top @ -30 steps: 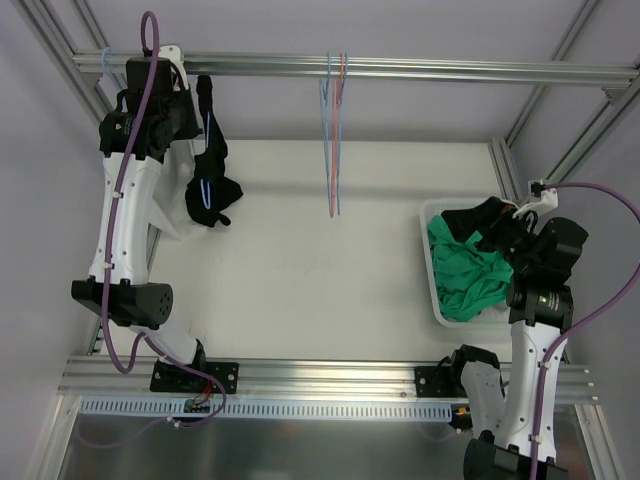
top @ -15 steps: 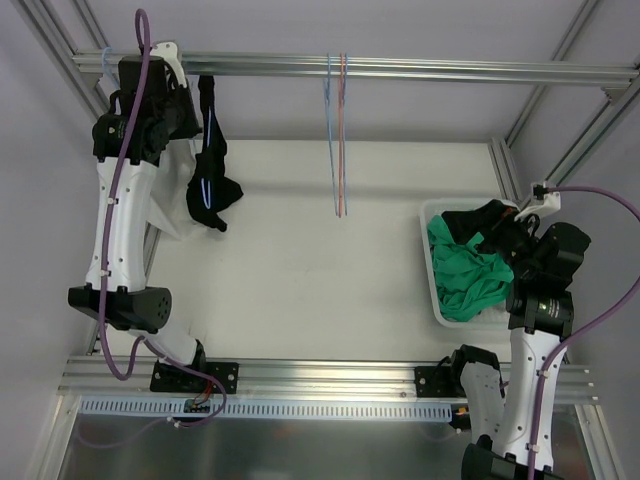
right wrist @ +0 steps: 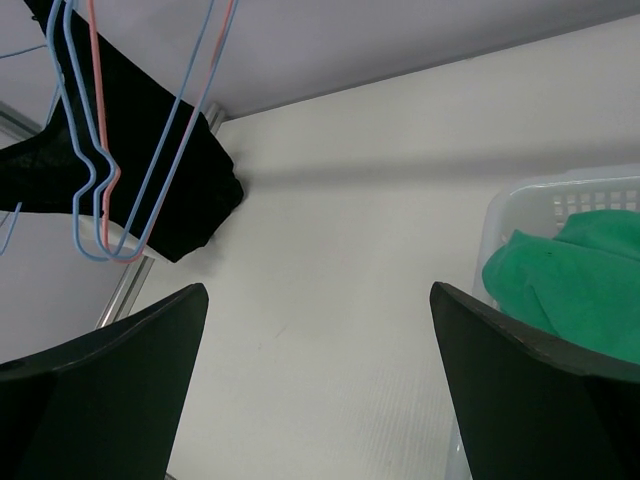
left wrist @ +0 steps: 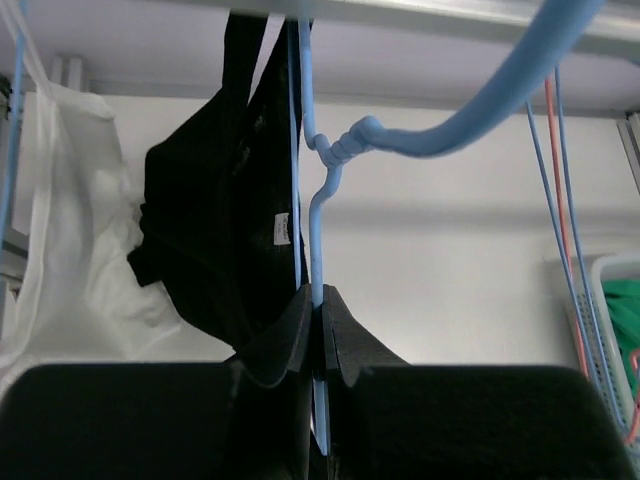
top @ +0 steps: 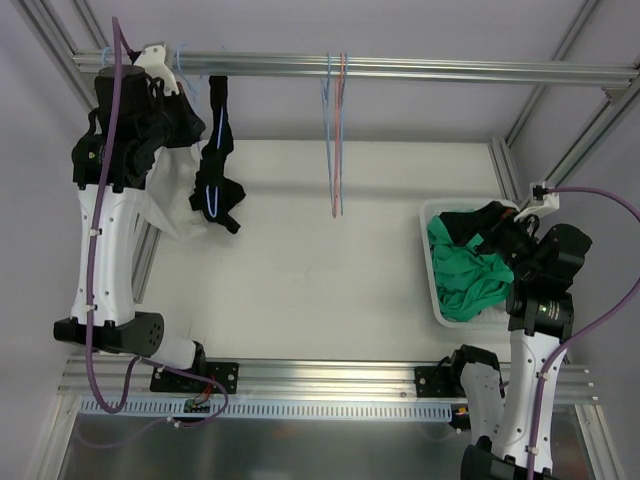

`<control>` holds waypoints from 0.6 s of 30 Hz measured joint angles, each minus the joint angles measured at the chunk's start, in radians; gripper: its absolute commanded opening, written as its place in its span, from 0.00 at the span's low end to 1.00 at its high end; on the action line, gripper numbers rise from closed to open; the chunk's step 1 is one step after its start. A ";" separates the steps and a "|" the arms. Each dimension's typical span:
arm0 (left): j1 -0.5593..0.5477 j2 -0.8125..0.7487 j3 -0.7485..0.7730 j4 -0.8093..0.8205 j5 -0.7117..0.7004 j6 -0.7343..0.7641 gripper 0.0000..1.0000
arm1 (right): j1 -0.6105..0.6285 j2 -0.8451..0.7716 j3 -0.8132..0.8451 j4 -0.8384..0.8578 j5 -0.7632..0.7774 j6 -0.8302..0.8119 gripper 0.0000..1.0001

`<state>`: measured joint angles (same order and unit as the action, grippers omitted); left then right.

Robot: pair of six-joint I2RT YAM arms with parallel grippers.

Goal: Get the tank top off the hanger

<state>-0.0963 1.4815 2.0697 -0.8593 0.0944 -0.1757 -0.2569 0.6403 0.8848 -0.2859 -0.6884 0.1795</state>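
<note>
A black tank top (top: 215,170) hangs on a blue hanger from the top rail (top: 420,68) at the far left. In the left wrist view the tank top (left wrist: 215,230) hangs left of the hanger's blue wire (left wrist: 312,215). My left gripper (left wrist: 318,300) is shut on that wire just below its neck. In the top view the left gripper (top: 178,100) sits high by the rail, next to the tank top. My right gripper (right wrist: 318,290) is open and empty, held above the basket (top: 430,270) at the right.
A white garment (top: 170,195) hangs left of the tank top. Three empty hangers, two blue and one pink (top: 335,130), hang mid-rail. The white basket holds a green cloth (top: 465,275). Metal frame posts stand at both sides.
My left arm has risen and shifted left while holding the hanger. The black tank top has swung slightly right along the rail. The right arm has barely moved.
</note>
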 measured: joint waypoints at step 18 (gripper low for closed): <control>-0.043 -0.491 -0.587 0.037 0.262 -0.046 0.00 | 0.417 -0.040 -0.043 0.122 -0.126 -0.045 0.98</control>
<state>-0.1398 0.9909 1.4830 -0.8227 0.3561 -0.2214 0.1596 0.6003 0.8413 -0.1642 -0.8146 0.1349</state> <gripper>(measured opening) 0.022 0.986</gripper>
